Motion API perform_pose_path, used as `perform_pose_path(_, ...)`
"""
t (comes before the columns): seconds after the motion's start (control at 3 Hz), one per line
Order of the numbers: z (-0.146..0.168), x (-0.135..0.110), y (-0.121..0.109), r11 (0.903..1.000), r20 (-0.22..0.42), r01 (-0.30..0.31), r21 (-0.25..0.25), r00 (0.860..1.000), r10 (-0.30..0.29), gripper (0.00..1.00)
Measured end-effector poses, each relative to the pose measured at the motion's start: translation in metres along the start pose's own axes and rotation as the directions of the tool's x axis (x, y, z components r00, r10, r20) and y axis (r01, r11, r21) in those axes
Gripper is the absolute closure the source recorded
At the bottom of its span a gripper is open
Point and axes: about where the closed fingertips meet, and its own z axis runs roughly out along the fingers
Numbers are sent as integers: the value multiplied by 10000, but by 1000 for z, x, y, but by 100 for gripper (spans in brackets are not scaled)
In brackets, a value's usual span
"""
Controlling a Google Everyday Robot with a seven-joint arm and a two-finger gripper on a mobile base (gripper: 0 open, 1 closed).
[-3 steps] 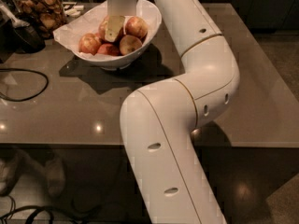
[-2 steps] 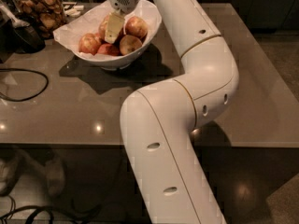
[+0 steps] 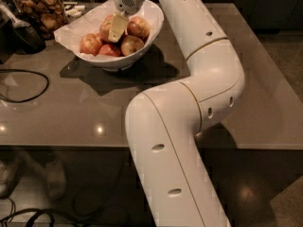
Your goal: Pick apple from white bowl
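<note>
1. Gripper [image 3: 117,31] is down inside the white bowl [image 3: 152,30], against the apple [image 3: 103,30] at the top of the pile. Cannot tell whether it is open or closed.
2. Risk: an off-centre grasp could let the apple roll among the neighbouring apples [image 3: 132,44].
3. Risk: a downward push could slide the bowl on the worktop [image 3: 71,109].

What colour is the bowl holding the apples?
The bowl is white, camera view; claw hangs over its apples.

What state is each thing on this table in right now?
end effector, down inside the white bowl, among the apples
apples, piled in the bowl, none lifted
white bowl, upright on the table
glass jar, upright, filled
black cable, lying looped on the table
</note>
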Motion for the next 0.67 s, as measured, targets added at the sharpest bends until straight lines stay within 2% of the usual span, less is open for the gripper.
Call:
perform_pose_path(0.33,0,0,0,10000,1,1,0,10000,-1,100)
perform_pose_path(0.67,0,0,0,10000,1,1,1,10000,-1,100)
